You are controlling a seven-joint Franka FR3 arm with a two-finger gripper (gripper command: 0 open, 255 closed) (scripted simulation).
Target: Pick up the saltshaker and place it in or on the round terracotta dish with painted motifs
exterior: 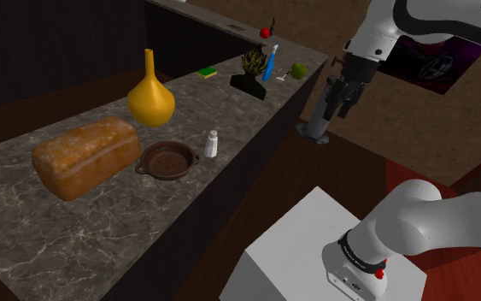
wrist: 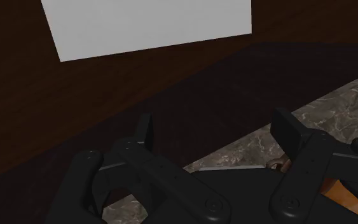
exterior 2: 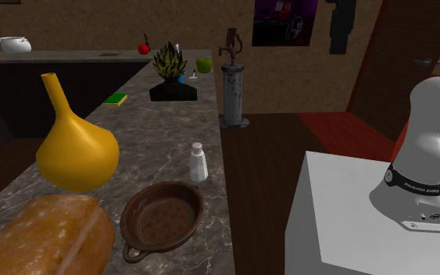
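We are seeing claw [exterior: 339,96] hanging spread, gripping nothing, off counter [exterior: 42,231] edge, well apart from shaker [exterior: 212,144]. Shaker is standing upright on counter, just beside dish [exterior: 168,160].

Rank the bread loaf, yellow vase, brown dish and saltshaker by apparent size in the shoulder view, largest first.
1. bread loaf, plainly largest
2. yellow vase and brown dish: too close to rank, since the vase is taller and the dish is wider
3. saltshaker, clearly smallest

Dim, flat light throughout, soft highlights on the marbled counter [exterior: 25,231]
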